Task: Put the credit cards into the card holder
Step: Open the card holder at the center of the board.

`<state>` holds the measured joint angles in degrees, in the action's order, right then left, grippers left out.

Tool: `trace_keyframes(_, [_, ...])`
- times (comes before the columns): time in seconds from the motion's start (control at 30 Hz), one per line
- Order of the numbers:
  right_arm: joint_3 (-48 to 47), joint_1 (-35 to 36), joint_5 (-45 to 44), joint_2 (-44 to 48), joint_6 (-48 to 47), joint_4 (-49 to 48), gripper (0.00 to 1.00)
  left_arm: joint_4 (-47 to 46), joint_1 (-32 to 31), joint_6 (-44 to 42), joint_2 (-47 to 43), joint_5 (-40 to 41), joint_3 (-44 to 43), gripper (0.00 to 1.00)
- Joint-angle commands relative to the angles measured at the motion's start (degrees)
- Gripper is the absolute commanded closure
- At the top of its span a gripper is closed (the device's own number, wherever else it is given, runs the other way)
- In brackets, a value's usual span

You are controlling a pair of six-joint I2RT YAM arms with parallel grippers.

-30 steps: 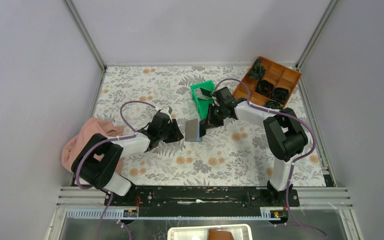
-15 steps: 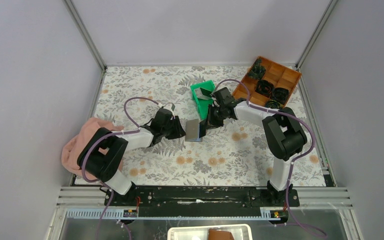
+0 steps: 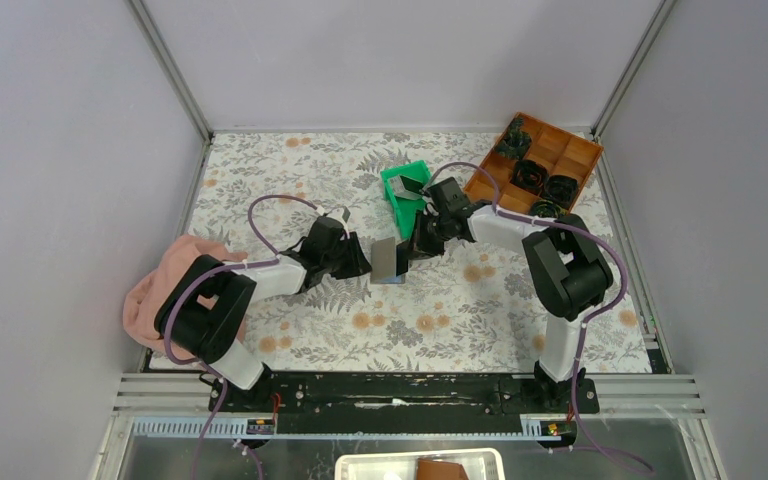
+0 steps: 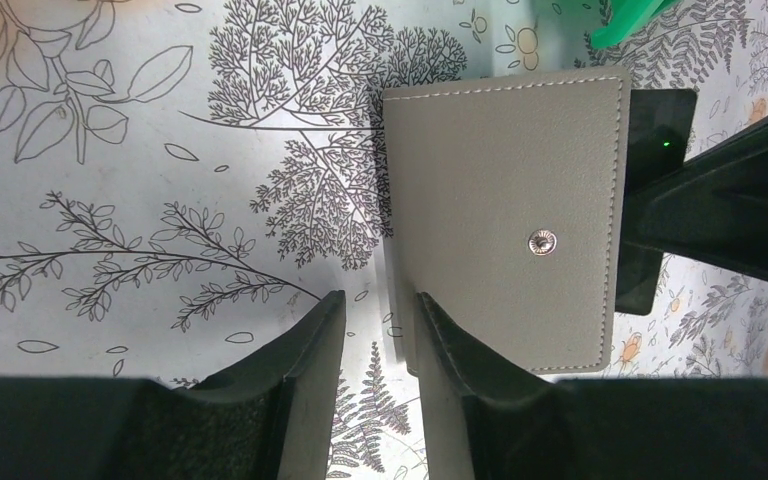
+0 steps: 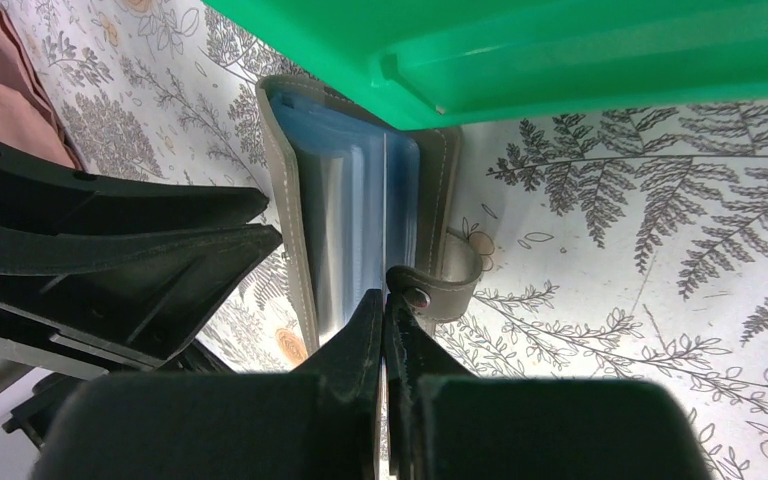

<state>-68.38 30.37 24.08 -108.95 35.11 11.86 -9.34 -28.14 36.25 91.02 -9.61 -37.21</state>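
Pinching a thin black credit card point(image 5: 385, 210) edge-on, the right gripper point(image 5: 385, 300) has its black fingers pressed tight together at the mouth of the card holder point(image 5: 340, 210).

The card's sliver crosses the holder's glossy blue, ribbed pockets. A grey strap point(image 5: 450, 275) with a round metal snap curls out just beside the fingertips. The holder's outer face is pebbled grey leather with pale stitching along its edges. It sits near the middle of the floral-printed table point(image 4: 110, 150), between the two grippers. The left gripper point(image 4: 380, 300) has its jaws apart around the holder's near edge, with a gap on one side. Just behind lies the smooth green bin point(image 3: 405, 190), with a grey card point(image 3: 407, 186) in it. Beyond are a brown compartment tray point(image 3: 550, 150) and, far left, a crumpled pink cloth point(image 3: 165, 280).
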Motion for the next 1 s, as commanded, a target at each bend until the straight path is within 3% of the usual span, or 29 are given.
trace_keyframes(0.0, [2.0,0.0,2.8,-1.0,2.3,-3.7,1.00,0.7,0.0,-1.0,1.4,-2.0,1.3,0.61])
trace_keyframes(0.6, [6.5,0.0,7.5,0.7,7.3,-16.5,1.00,1.3,-0.7,-0.2,1.6,-3.2,2.5,0.62])
trace_keyframes(0.97, [3.6,0.2,8.7,1.6,6.0,-16.4,1.00,1.1,-0.7,-0.9,3.0,-4.6,1.8,0.62])
